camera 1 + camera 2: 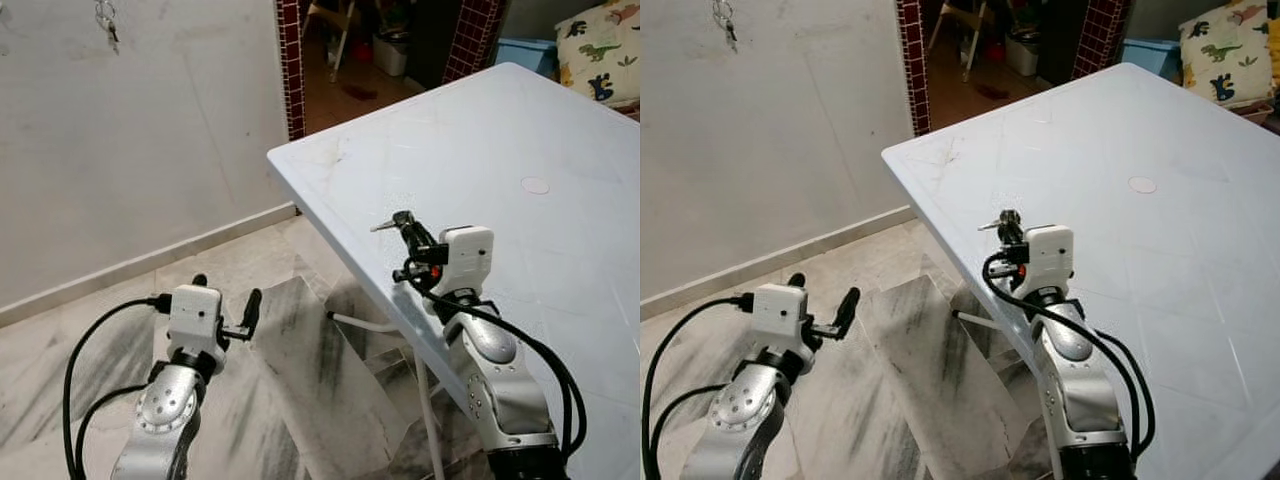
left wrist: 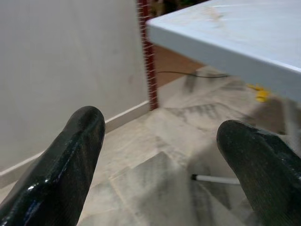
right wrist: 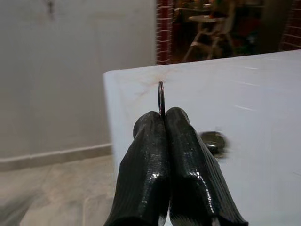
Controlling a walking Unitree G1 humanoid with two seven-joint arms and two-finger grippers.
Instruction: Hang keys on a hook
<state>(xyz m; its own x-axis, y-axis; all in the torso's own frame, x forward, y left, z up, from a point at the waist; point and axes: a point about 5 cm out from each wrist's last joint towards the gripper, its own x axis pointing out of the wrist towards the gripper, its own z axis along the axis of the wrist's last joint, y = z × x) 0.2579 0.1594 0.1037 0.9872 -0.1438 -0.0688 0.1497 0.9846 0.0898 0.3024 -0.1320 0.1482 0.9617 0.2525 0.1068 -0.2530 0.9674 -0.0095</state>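
Right wrist view: key ring between tool fingers.

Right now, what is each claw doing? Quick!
Left claw: open, holding nothing, over the floor.
Right claw: shut on the key ring, above the white table.

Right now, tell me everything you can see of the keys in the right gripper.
The keys are a small metal bunch on a thin round ring. The right gripper has its two black fingers shut on that ring, which sticks up edge-on between the tips. A silvery key blade pokes out sideways toward the robot's left. The bunch is held above the white table, near its edge; whether any part touches the top cannot be told. Further detail is too small to make out.
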